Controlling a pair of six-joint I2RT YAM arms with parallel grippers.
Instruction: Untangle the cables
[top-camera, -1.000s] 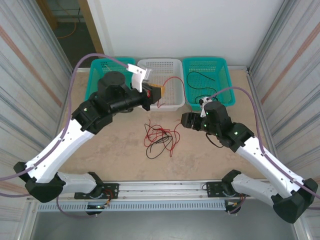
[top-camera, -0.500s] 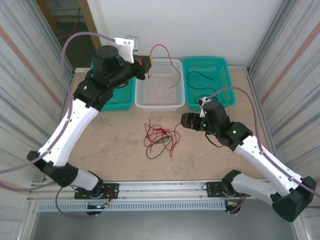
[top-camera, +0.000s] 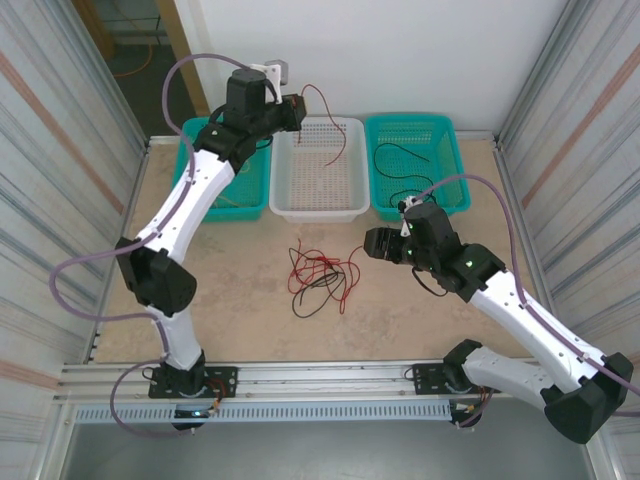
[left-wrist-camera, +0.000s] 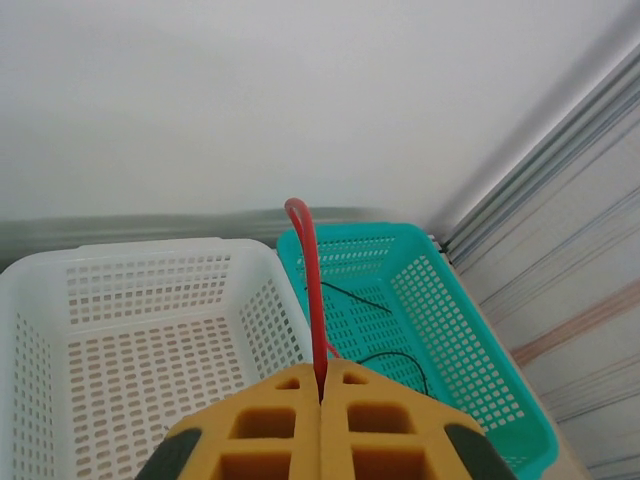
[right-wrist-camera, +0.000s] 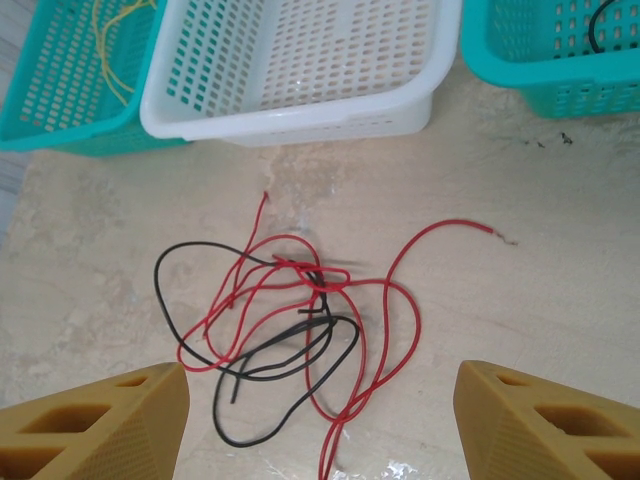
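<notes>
While cables (top-camera: 322, 277) lie tangled, a white basket (top-camera: 320, 212) stands behind.

The left gripper (left-wrist-camera: 322, 385) is pinched tight on a red cable (left-wrist-camera: 312, 290), which rises from between the fingertips and hooks over at its top. Beyond the fingers, a white basket (left-wrist-camera: 140, 250) lies left and a teal basket (left-wrist-camera: 470, 340) right, holding a thin black cable (left-wrist-camera: 358, 300).

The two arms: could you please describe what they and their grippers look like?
Both the left arm and the right arm have white links joined by black joint housings, with a lilac hose running along each. The left gripper and right gripper carry wedge-shaped yellow-orange fingers with rectangular cut-outs.
</notes>
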